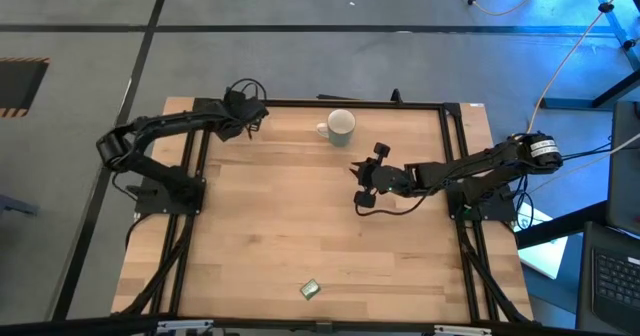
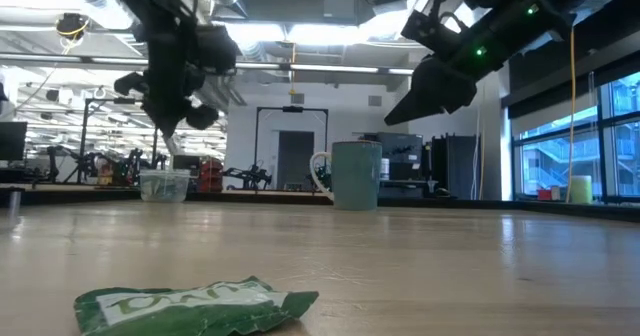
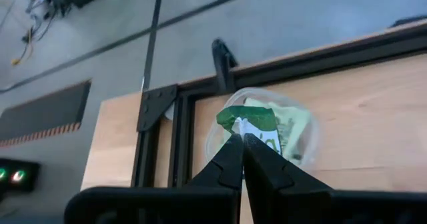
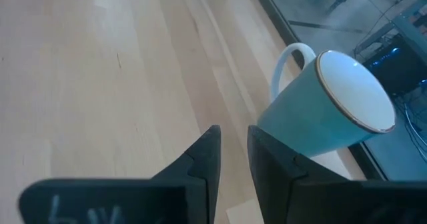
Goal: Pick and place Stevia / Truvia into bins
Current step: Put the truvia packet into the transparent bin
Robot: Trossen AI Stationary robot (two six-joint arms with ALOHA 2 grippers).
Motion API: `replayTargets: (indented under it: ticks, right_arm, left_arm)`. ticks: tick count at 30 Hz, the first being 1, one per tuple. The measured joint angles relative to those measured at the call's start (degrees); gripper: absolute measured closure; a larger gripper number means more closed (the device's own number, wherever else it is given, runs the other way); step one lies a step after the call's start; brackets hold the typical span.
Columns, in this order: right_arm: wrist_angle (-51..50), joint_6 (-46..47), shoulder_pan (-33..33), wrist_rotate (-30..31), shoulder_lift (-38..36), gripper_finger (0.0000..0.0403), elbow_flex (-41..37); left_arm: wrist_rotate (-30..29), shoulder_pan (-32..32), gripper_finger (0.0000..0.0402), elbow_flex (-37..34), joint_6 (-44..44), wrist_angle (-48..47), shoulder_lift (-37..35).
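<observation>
My left gripper (image 3: 240,141) is at the table's far left corner (image 1: 248,114), shut on a green and white Stevia sachet (image 3: 245,121). It holds the sachet over the mouth of the clear plastic cup (image 3: 303,127), which has more sachets inside. The pale green mug (image 1: 341,126) stands upright on its base at the far middle of the table. My right gripper (image 4: 231,147) hovers just on the mug's near right side (image 1: 365,184), its fingers a narrow gap apart with nothing between them. One more sachet (image 1: 310,289) lies flat by the near edge. My left gripper pinches the sachet's near end (image 3: 241,129) between its two fingertips. The fingers slant down toward the table's far left corner. The sachet sticks out past the fingertips over the cup's mouth. Whether it touches the sachets inside the cup, I cannot tell.
A black frame rail (image 1: 300,103) runs along the table's far edge and down both sides. Bare wood lies between the mug and the sachet (image 2: 190,306) at the near edge. In the low view the cup (image 2: 165,184) stands left of the mug (image 2: 355,174).
</observation>
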Motion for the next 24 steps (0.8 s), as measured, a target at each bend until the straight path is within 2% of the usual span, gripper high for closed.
replayTargets:
  ticks: [8, 12, 17, 24]
  right_arm:
    - [0.02, -0.35, 0.00, -0.01, 0.02, 0.0324, 0.00]
    - [0.02, -0.46, 0.00, -0.01, 0.02, 0.0324, 0.00]
    - [0.02, -1.64, 0.00, -0.01, 0.02, 0.0324, 0.00]
    - [0.04, -1.70, -0.02, 0.00, 0.02, 0.0324, 0.00]
  left_arm:
    - [1.44, 5.22, 0.0398, -0.02, 1.27, 1.94, 7.00]
    - [5.63, 7.10, 0.0398, -0.02, 4.23, 6.04, 9.45]
    - [7.31, 8.25, 0.0398, -0.02, 6.67, 9.33, 11.00]
    - [8.22, 9.11, 0.0398, -0.02, 8.30, 9.38, 11.00]
